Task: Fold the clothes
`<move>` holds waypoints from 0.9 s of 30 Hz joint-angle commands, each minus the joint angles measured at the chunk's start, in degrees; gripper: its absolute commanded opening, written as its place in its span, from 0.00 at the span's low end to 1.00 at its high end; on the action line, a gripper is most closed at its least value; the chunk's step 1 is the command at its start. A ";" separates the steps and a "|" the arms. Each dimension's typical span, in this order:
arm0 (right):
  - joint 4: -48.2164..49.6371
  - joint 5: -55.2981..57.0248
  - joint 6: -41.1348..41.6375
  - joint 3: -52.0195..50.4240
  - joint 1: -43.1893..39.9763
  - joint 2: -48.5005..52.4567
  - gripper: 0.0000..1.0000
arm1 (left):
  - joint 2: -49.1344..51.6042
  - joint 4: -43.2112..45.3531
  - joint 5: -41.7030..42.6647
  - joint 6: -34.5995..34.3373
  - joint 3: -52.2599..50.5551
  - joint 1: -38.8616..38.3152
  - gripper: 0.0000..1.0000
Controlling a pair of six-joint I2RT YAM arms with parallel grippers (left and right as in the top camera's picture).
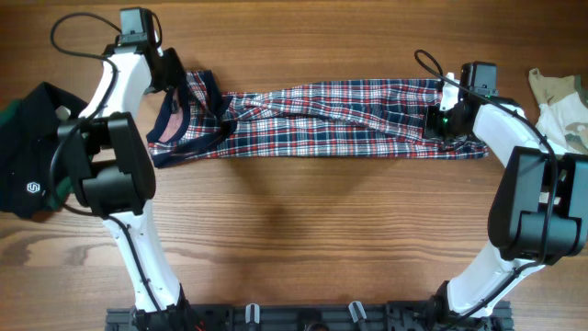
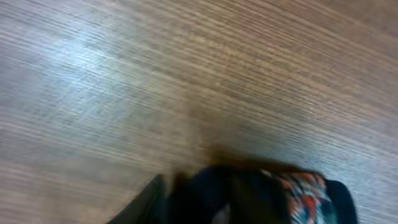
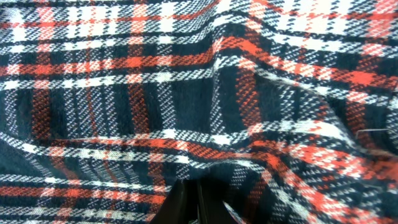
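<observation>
The clothes (image 1: 322, 119), a red, navy and white plaid shirt, lie stretched in a long band across the far half of the table. My left gripper (image 1: 175, 81) is at the shirt's left end, by the navy trim (image 1: 197, 92). The left wrist view is blurred. It shows navy cloth (image 2: 249, 199) and a bit of plaid (image 2: 305, 198) against one dark finger (image 2: 149, 202), and I cannot make out how the jaws stand. My right gripper (image 1: 434, 121) sits on the shirt's right end. In the right wrist view its fingers (image 3: 186, 202) are together, with plaid cloth (image 3: 186, 93) puckered at their tips.
A black garment (image 1: 32, 152) with a small white logo and a green edge lies at the left edge of the table. A white and beige garment (image 1: 562, 106) lies at the far right. Bare wood (image 1: 312, 230) spans the near half between the two arm bases.
</observation>
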 commanded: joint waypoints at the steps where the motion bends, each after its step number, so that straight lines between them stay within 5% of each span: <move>1: -0.81 2.14 0.37 -2.40 0.07 1.77 0.06 | 0.63 2.21 8.72 1.33 -0.04 0.55 0.58; 20: -0.55 2.10 0.42 -2.40 0.07 1.75 0.07 | -2.51 1.44 12.70 0.92 -0.11 0.42 0.60; 27: -0.57 2.10 0.44 -2.40 0.07 1.77 0.07 | -0.85 3.56 15.10 2.86 -0.11 -1.88 0.50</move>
